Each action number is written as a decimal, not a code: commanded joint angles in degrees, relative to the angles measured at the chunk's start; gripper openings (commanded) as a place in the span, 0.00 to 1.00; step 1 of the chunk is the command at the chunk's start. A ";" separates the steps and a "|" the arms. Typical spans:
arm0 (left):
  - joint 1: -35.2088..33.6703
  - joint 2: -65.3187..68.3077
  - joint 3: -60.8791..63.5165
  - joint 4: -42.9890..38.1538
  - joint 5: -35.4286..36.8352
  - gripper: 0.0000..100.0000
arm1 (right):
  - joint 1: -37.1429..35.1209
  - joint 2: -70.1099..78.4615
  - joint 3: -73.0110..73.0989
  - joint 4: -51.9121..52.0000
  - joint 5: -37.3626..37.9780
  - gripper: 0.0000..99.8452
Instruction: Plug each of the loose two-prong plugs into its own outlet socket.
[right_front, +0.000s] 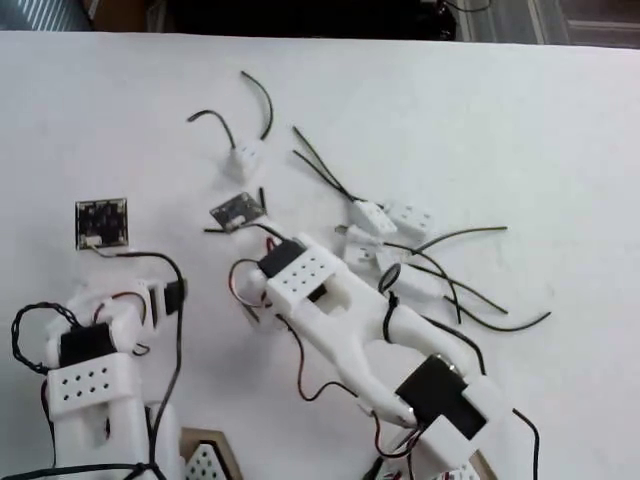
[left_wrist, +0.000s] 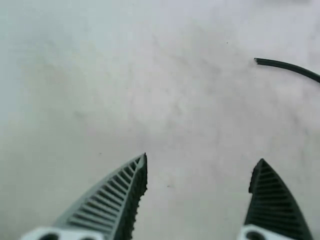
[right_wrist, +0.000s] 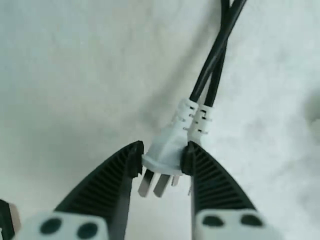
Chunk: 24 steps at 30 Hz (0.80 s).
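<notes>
Looking down, table (right_front: 520, 110): white top, both arms on the near side.
Left arm (right_front: 90, 375): at 8 o'clock, folded short, nose toward 12.
Right arm (right_front: 340, 320): rooted at 5 o'clock, stretched toward 11, front end near table centre.
Corded plug (right_front: 245, 156): white, about 11 o'clock from centre, just past the right arm's front end. Two black cords curl off toward 12. Whether it is gripped cannot be told from up here.
Pile (right_front: 385, 218): white plugs and sockets with black cords, tangled at 3 o'clock from centre, beside the right arm.
Left wrist, left gripper (left_wrist: 202, 159): fingers spread wide over bare table.
Cord end (left_wrist: 285, 66): one black tip on the table, well beyond the fingertips.
Right wrist, right gripper (right_wrist: 163, 146): clamped on a white plug (right_wrist: 165, 156), one finger on each flank.
Prongs (right_wrist: 150, 184): three flat metal blades, pointing back toward the camera.
Cords (right_wrist: 216, 55): two, black, crossing each other, leaving the plug end through white ribbed collars.
</notes>
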 joint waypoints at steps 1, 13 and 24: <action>-0.31 -1.19 -0.26 -1.14 0.09 0.32 | 0.40 -0.13 -1.05 0.66 0.18 0.21; -0.04 -1.19 0.18 -1.23 -2.20 0.32 | -3.30 -6.29 -0.79 0.31 -0.26 0.14; -0.04 -1.19 0.18 -1.23 -2.20 0.32 | -2.95 6.90 -3.43 -2.95 -0.26 0.13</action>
